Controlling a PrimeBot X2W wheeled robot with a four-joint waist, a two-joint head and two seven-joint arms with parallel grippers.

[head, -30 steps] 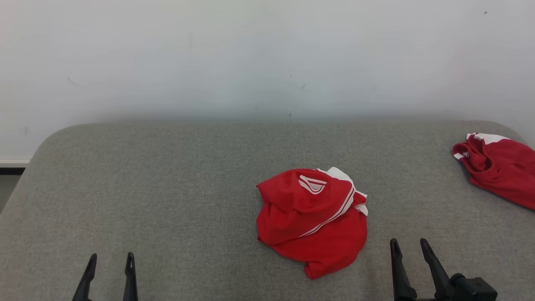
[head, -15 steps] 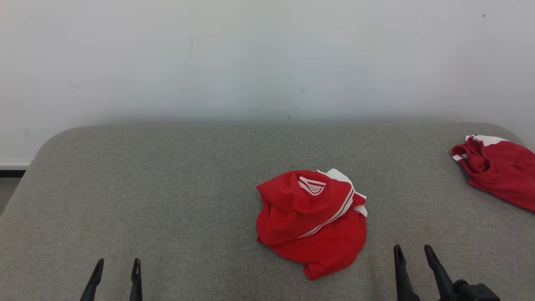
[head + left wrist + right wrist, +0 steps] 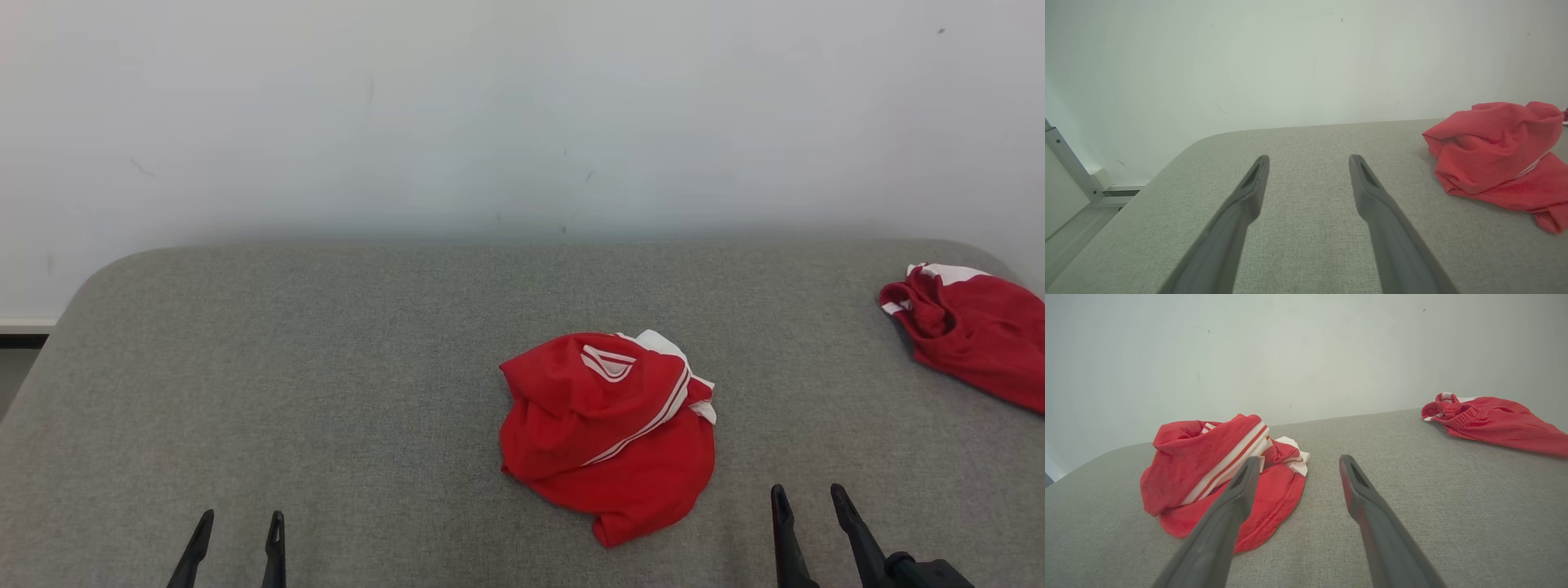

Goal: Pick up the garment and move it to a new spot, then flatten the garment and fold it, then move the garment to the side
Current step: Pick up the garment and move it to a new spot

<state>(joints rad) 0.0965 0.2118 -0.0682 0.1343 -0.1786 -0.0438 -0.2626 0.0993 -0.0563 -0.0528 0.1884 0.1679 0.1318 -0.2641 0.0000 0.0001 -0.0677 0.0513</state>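
Crumpled red garment [image 3: 608,433] with white stripes lies on the surface [image 3: 326,367], a bit right of centre. Both arms wide and empty: left end effector [image 3: 241,523] at the near edge, well apart from the garment; right end effector [image 3: 808,494] near its right side, not touching. A second garment [image 3: 971,335], also red, lies at the far right edge.
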